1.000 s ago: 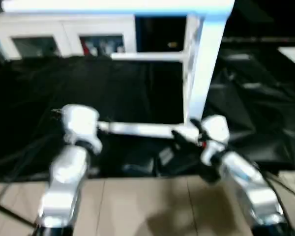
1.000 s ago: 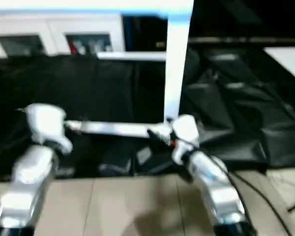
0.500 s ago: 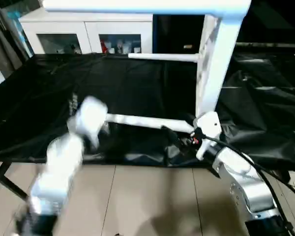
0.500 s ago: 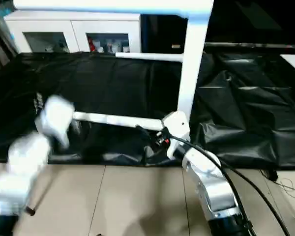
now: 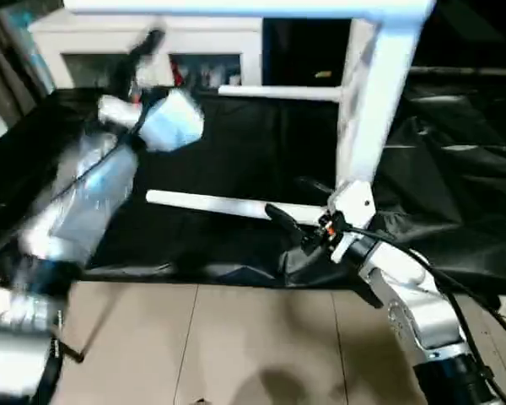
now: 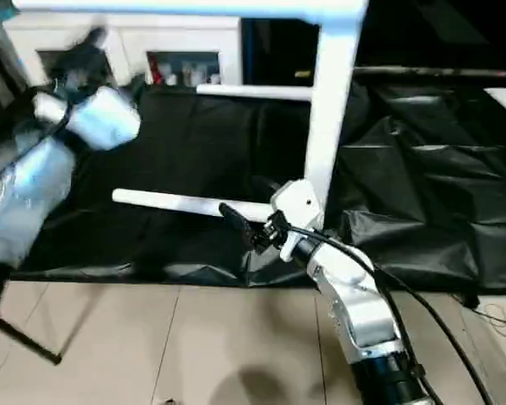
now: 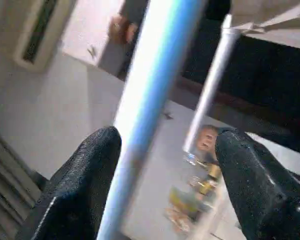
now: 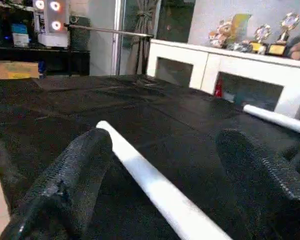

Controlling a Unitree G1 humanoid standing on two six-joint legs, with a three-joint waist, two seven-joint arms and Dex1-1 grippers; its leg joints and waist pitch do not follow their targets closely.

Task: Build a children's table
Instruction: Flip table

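children's table stands part-built on the black sheet: one white leg runs along the upper edge of the head views, the table top stands upright on its edge at the right end of that leg, and a second leg pokes out level from it farther back. a third leg sticks out level from the foot of the upright top, toward mid-sheet.

right gripper sits low at the near end of that third leg, by the foot of the upright top. its two black fingers stand wide apart, one to each side of the white tube, which runs away between them in the right wrist view; whether either finger touches it cannot be told, and it is not clamped.

left gripper is raised high, up near the left part of the upper leg and well apart from the third leg. its fingers are spread wide with nothing clamped; in the left wrist view a tube leg crosses the gap between them, with another leg seen beyond, neither touched.

behind the sheet stands a white cabinet with glass-fronted compartments. pale floor lies in front of the sheet.
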